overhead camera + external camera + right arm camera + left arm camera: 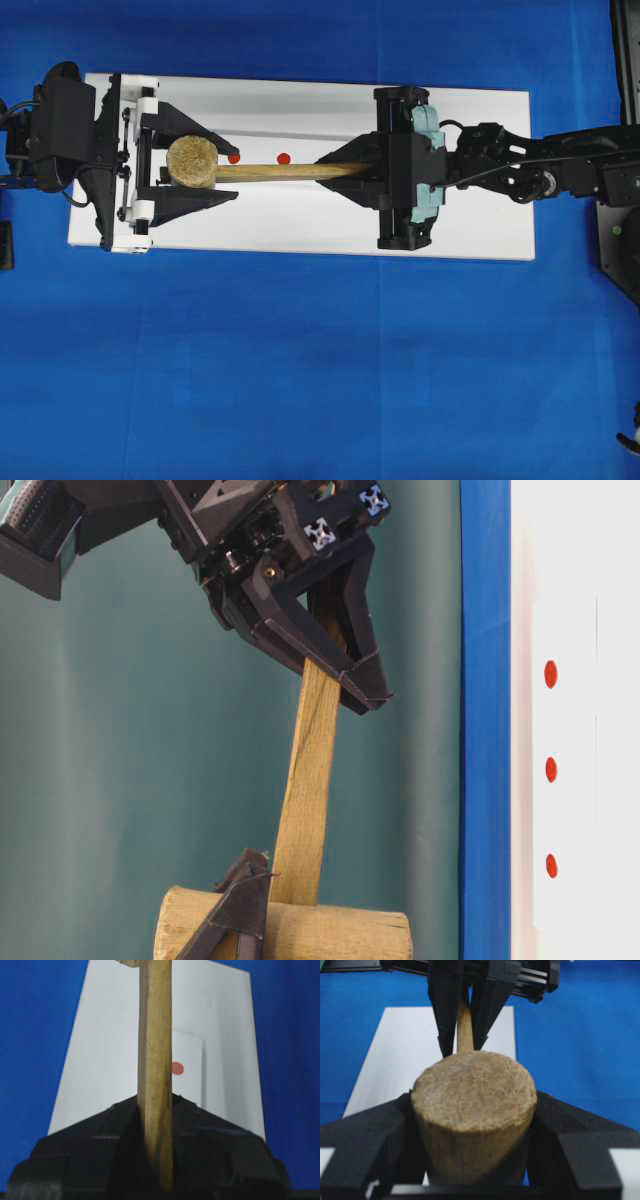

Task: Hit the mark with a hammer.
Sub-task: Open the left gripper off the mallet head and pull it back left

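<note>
Filling the near view from my left wrist is the light wooden mallet (472, 1115), its thick cylindrical head sitting between the black fingers of my left gripper (185, 164), which clasps it at both sides. My right gripper (345, 170) is clenched on the far end of the long squared handle, jaws pinched flat against the wood. So the hammer hangs between my two hands, lifted above the white rectangular board (300, 225) that lies on the blue cloth (300, 380). Red round marks (283, 158) show on the board just beside the handle; the table-level view shows three in a row.

My worry is the handover. If my left lets go while the right grip is shallow, the heavy head could swing the handle down and twist it in my jaws. A twisted handle would send the head beside the mark, not onto it.
</note>
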You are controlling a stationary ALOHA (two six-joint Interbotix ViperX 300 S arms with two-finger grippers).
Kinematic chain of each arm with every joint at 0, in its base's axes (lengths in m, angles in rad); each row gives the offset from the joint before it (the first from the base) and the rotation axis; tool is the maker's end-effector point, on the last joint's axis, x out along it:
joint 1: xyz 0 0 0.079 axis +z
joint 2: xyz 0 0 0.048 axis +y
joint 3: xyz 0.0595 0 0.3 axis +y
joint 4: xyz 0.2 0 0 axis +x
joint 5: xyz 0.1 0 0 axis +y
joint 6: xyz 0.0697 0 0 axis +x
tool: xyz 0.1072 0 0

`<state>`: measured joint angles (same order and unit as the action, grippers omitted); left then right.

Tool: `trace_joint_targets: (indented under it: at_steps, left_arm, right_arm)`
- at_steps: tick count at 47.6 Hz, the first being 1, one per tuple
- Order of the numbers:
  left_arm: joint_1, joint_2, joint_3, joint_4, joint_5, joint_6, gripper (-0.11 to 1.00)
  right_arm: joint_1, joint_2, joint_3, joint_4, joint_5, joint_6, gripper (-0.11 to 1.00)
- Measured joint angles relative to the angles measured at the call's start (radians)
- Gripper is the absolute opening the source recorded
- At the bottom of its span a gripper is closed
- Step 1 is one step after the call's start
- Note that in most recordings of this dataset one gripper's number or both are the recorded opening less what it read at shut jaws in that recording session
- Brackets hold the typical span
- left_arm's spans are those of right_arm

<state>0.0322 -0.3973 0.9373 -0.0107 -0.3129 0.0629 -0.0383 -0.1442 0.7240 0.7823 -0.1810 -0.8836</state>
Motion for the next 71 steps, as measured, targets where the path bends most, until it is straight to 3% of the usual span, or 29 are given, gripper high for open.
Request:
trace_joint_targets:
  at_steps: [4, 10, 14, 26, 34, 59, 71]
  left_arm:
    - [-0.002, 0.002, -0.002, 0.002, 0.002, -0.002, 0.45]
    - [-0.006, 0.002, -0.006, 0.000, -0.002, -0.006, 0.78]
    - [-0.006, 0.000, -0.009, 0.000, -0.003, -0.006, 0.92]
    - [0.000, -0.017, -0.003, 0.002, 0.002, -0.005, 0.89]
    - [0.003, -0.083, 0.054, 0.000, 0.008, -0.003, 0.89]
    - [0.006, -0.535, 0.262, 0.000, 0.233, 0.000, 0.89]
    - [0.005, -0.612, 0.284, 0.000, 0.301, 0.000, 0.89]
  right_arm:
    - [0.000, 0.000, -0.002, 0.002, 0.005, 0.000, 0.02]
    - [-0.008, 0.002, 0.000, 0.002, 0.011, -0.003, 0.02]
    - [-0.009, 0.002, 0.000, 0.000, 0.012, -0.002, 0.02]
    - [-0.006, 0.002, 0.000, 0.018, 0.021, -0.002, 0.02]
    - [-0.008, -0.003, 0.012, 0.043, 0.028, -0.002, 0.02]
    - [-0.008, -0.012, 0.026, 0.061, 0.031, -0.002, 0.02]
    - [-0.008, -0.012, 0.026, 0.063, 0.031, -0.002, 0.02]
